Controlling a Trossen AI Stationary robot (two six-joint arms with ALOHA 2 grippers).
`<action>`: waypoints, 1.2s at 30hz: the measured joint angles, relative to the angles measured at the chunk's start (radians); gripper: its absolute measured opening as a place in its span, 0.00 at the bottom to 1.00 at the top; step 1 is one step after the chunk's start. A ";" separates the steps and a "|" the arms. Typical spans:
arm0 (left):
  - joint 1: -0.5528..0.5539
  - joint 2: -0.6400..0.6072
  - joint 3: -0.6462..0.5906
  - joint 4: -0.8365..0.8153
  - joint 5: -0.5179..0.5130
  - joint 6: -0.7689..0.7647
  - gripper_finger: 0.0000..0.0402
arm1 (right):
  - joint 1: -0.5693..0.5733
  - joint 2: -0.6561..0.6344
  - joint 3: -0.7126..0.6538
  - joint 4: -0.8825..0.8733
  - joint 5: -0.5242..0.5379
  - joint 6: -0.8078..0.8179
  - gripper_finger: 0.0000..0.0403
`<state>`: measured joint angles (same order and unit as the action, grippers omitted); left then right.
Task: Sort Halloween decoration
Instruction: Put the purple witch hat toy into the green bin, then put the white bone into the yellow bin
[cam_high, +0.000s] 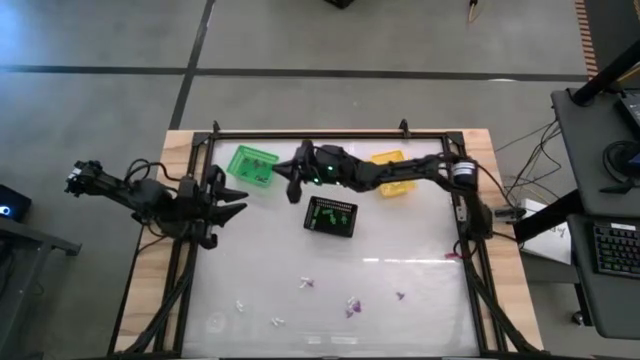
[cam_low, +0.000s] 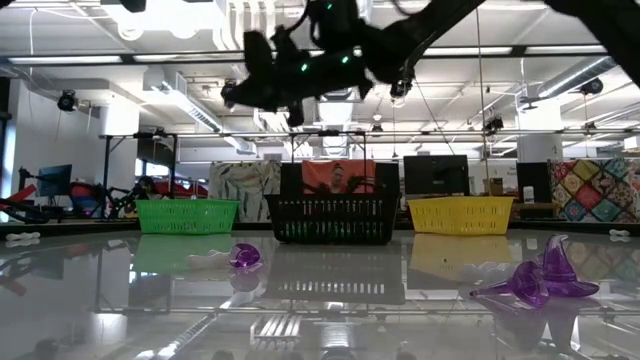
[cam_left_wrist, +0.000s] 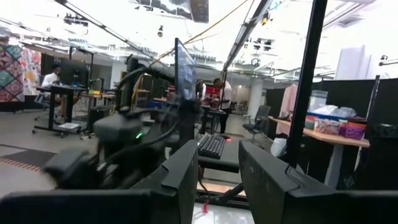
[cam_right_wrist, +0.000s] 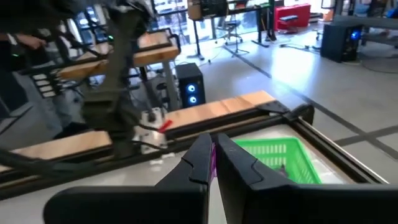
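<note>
Several tiny purple and white trinkets lie scattered on the near part of the table, among them a purple one (cam_high: 352, 300) and a white one (cam_high: 240, 303); in the low view a purple trinket (cam_low: 540, 280) lies closest. My right gripper (cam_high: 293, 187) hangs high over the table between the green basket (cam_high: 250, 163) and the black basket (cam_high: 330, 215), shut on a purple trinket. The green basket (cam_right_wrist: 280, 158) sits just ahead of it. My left gripper (cam_high: 236, 210) waits open at the table's left edge, holding nothing. My right gripper pinches a purple trinket between its two fingers; only a thin purple sliver (cam_right_wrist: 213, 163) shows in the narrow gap between them. The trinket is lifted clear of the table. Which part of it the fingers have is hidden by the fingers themselves.
The yellow basket (cam_high: 392, 172) stands at the far edge, under my right arm. All three baskets line the far side, green (cam_low: 187, 215), black (cam_low: 333, 218) and yellow (cam_low: 460, 214). A dark metal frame (cam_high: 330, 133) borders the table. The middle of the table is bare.
</note>
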<state>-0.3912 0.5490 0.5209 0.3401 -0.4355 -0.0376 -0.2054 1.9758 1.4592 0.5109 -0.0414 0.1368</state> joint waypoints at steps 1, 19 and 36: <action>0.000 -0.002 0.000 0.001 0.000 0.000 0.25 | -0.008 0.028 0.025 -0.001 -0.001 0.000 0.02; 0.000 -0.039 0.000 -0.051 0.000 0.003 0.25 | -0.062 0.340 0.446 -0.262 0.042 0.019 0.02; 0.000 -0.041 0.000 -0.061 0.000 0.003 0.25 | -0.071 0.397 0.549 -0.373 0.044 0.054 0.25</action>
<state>-0.3911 0.5079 0.5209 0.2794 -0.4355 -0.0345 -0.2760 2.3732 2.0083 0.1376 0.0024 0.1909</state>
